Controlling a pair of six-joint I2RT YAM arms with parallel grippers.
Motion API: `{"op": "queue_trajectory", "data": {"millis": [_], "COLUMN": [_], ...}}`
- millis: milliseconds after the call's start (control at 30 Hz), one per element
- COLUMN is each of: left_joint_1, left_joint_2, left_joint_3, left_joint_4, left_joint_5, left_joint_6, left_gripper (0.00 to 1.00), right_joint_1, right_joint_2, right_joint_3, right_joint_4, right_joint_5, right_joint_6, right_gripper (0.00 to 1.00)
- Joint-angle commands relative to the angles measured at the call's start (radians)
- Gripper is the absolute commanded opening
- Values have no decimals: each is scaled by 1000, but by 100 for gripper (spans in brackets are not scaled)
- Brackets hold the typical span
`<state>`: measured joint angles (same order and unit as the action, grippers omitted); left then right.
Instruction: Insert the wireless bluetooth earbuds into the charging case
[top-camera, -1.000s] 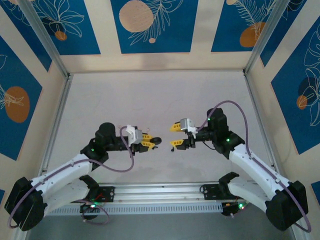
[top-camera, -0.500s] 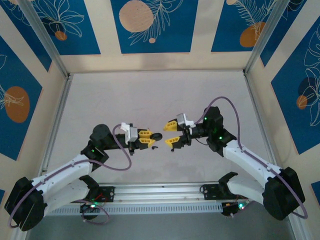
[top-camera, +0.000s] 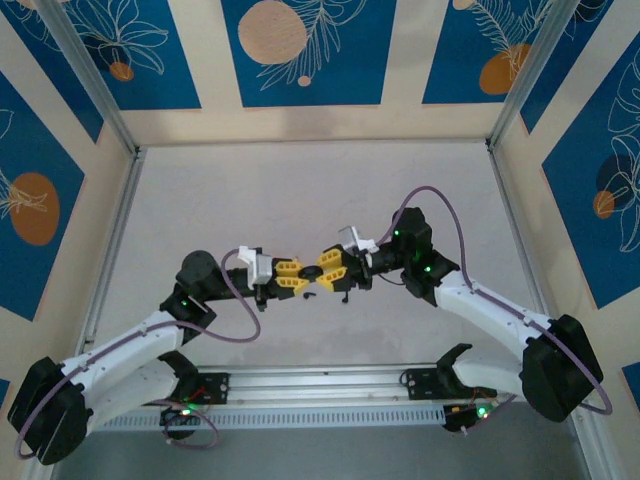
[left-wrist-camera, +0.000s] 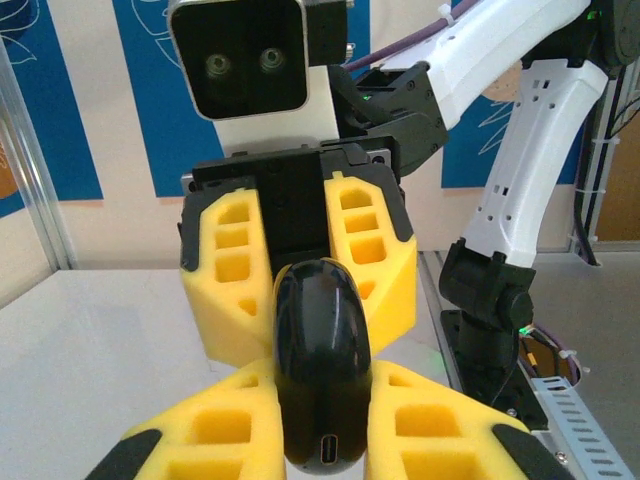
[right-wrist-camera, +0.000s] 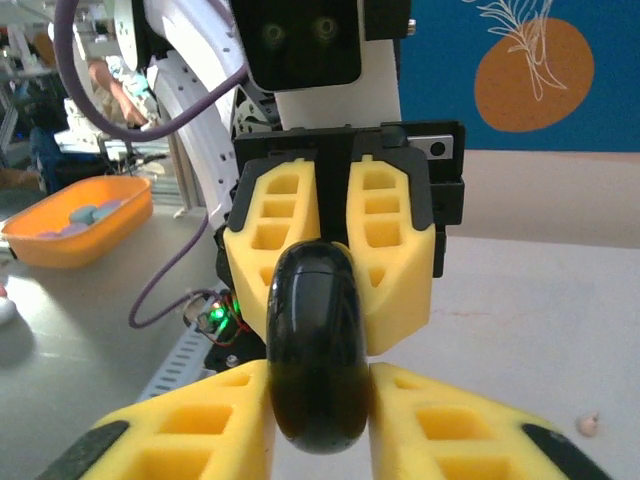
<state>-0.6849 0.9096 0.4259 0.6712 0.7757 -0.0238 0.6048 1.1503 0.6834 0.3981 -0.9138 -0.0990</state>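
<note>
The black case (top-camera: 312, 271) is held up off the table (top-camera: 300, 190), in the middle, between the two arms. It is gripped from both ends at once. The left gripper (top-camera: 298, 277) is closed tight on one end of the case. The right gripper (top-camera: 327, 269) is closed on the other end, and its yellow fingers (right-wrist-camera: 170, 430) are seen touching the case on both sides. The two grippers are turned face to face, with their tips close together. A small plug hole (left-wrist-camera: 330, 450) is seen in the end held by the left gripper. A tiny pale earbud (right-wrist-camera: 590, 424) is lying on the table, well apart from the case. A tiny dark bit (top-camera: 309, 295) is seen on the table near the grippers; what it is cannot be told. An orange tray (right-wrist-camera: 75, 225) is seen far off behind the left arm.
</note>
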Motion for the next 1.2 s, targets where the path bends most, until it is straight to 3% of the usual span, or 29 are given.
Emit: {"op": "queue_trajectory", "data": {"millis": [0, 133, 200, 300, 500, 667, 1167], "left_joint_1": [-12, -11, -11, -13, -17, -26, -39], "left_joint_2": [-21, -41, -69, -102, -78, -34, 4], "left_joint_3": [-9, -1, 24, 68, 132, 170, 194], "left_joint_4": [34, -70, -215, -437, -644, -698, -737], "left_joint_5": [11, -24, -58, -129, -167, -143, -101], "left_joint_6": [2, 63, 139, 261, 381, 402, 409], "left_gripper": [21, 42, 52, 56, 59, 60, 48], "right_joint_1": [7, 0, 2, 9, 109, 187, 226], "right_joint_2": [-3, -53, -87, -121, -78, 4, 94], "right_joint_3": [43, 82, 116, 173, 278, 335, 387], "right_joint_4": [-42, -264, -472, -716, -984, -1048, -986], "right_joint_5": [-31, -3, 88, 254, 540, 642, 564], "right_joint_6": [-32, -191, -340, -495, -663, -699, -720], "right_gripper": [17, 13, 13, 13, 13, 13, 14]}}
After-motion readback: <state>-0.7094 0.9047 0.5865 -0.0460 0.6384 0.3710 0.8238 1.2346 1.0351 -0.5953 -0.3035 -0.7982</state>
